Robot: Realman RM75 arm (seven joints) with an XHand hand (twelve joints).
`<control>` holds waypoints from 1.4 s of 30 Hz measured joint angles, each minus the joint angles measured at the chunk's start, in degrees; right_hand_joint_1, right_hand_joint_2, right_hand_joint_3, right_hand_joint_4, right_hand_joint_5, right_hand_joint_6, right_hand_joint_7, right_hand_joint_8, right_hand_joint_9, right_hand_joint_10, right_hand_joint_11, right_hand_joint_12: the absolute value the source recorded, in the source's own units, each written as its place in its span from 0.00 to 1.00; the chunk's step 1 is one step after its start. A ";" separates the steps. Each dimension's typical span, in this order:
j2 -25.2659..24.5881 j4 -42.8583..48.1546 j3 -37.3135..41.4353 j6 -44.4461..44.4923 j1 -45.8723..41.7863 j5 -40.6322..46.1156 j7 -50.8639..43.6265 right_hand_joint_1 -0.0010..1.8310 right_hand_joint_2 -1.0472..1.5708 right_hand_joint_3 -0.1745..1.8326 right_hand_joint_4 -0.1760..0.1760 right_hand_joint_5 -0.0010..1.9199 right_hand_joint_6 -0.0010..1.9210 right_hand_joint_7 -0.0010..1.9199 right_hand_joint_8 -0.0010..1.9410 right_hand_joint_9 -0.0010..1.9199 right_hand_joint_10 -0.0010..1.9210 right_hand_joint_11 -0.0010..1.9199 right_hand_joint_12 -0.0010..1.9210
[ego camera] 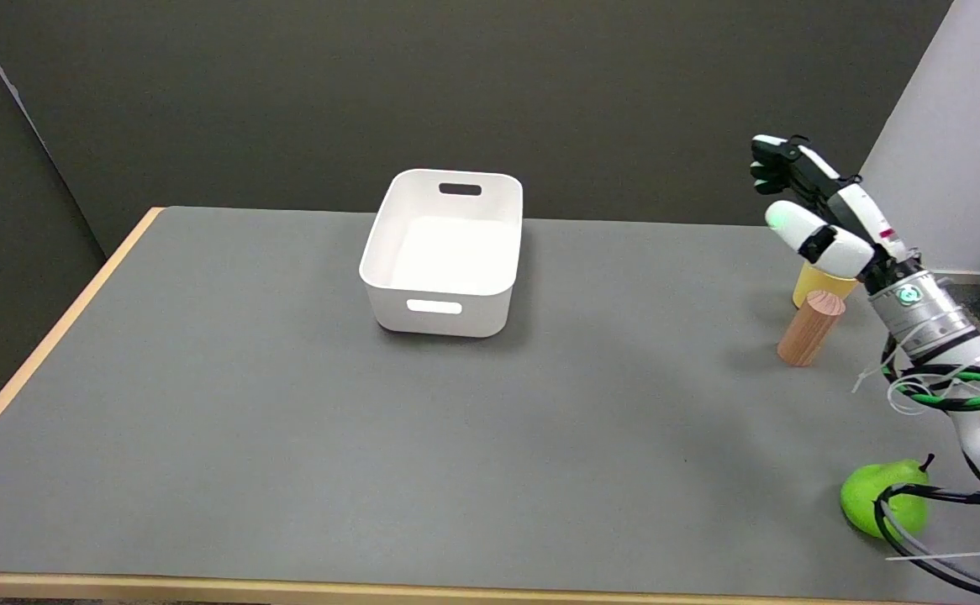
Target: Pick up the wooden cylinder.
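Observation:
The wooden cylinder [810, 328] stands upright on the grey table [288, 420] near its right edge. My right hand [818, 210] hangs in the air above and slightly behind it, apart from it. Its fingers are spread and hold nothing. The wrist and forearm run down to the lower right, just right of the cylinder.
A yellow cup-like object [818, 284] sits right behind the cylinder, partly hidden by my hand. A green pear [881, 497] lies at the front right beside cables. An empty white bin [444, 252] stands mid-table at the back.

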 measured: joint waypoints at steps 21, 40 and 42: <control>-2.14 0.14 13.80 -1.51 -7.60 0.01 9.08 0.18 0.67 0.51 0.16 0.09 0.22 0.09 0.17 0.06 0.36 0.02 0.61; -6.17 -4.94 21.01 -1.23 -12.11 0.04 13.57 0.18 0.71 0.48 0.00 0.19 0.42 0.26 0.33 0.19 0.52 0.08 0.68; -6.31 -5.99 21.48 -1.38 -12.05 0.05 13.76 0.18 0.71 0.48 0.00 0.19 0.42 0.26 0.33 0.19 0.52 0.08 0.69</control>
